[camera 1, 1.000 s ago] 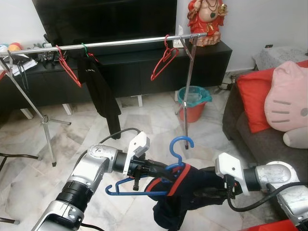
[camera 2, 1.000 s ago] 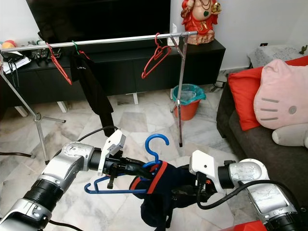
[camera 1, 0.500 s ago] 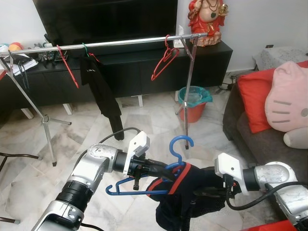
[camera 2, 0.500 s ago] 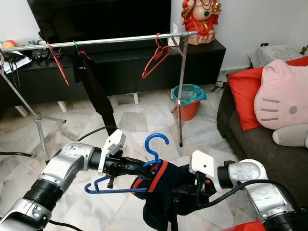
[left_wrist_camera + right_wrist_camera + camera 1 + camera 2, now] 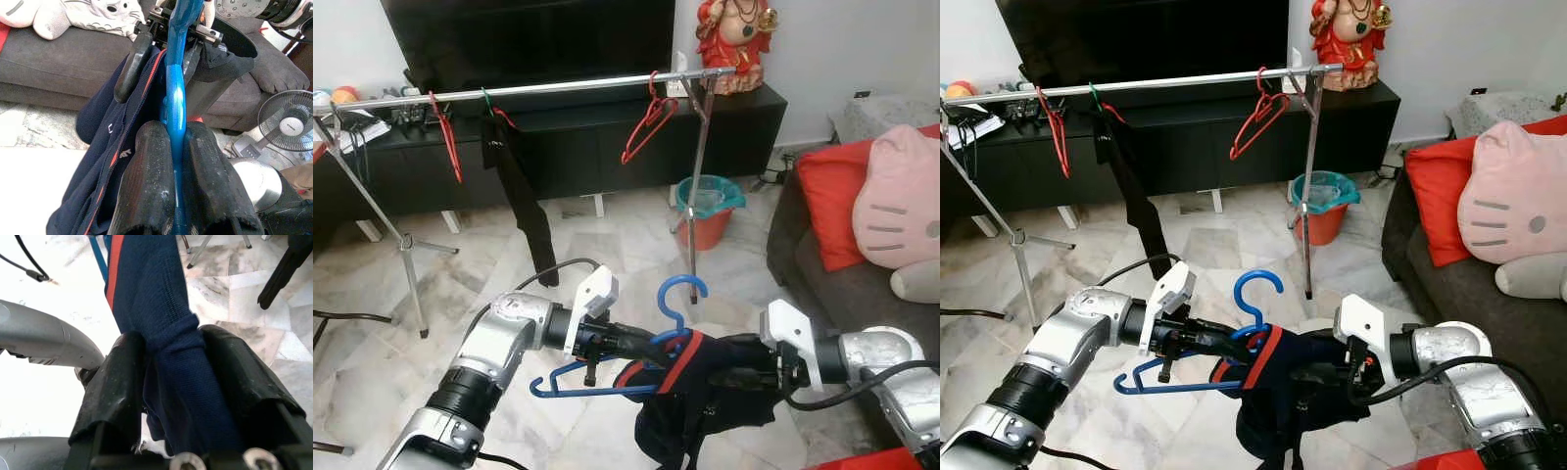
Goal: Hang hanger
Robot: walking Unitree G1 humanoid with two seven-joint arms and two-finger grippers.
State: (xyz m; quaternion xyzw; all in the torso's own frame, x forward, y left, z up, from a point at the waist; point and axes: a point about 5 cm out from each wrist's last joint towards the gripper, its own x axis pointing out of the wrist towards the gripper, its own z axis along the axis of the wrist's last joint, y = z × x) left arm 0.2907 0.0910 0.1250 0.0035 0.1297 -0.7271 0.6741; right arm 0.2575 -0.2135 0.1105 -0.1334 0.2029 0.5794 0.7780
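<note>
While our left claw (image 5: 641, 345) clamps the blue plastic hanger (image 5: 651, 343) and our right claw (image 5: 171, 382) pinches the navy red-trimmed garment (image 5: 705, 392), both well below the silver clothes rail (image 5: 538, 89), uneven pulling could slide the garment off.

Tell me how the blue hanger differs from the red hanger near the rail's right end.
The blue hanger is clamped in the left pincer, off the rail; the red hanger hangs on it. The blue one carries a navy garment; the red one is bare. Both have hook tops.
</note>
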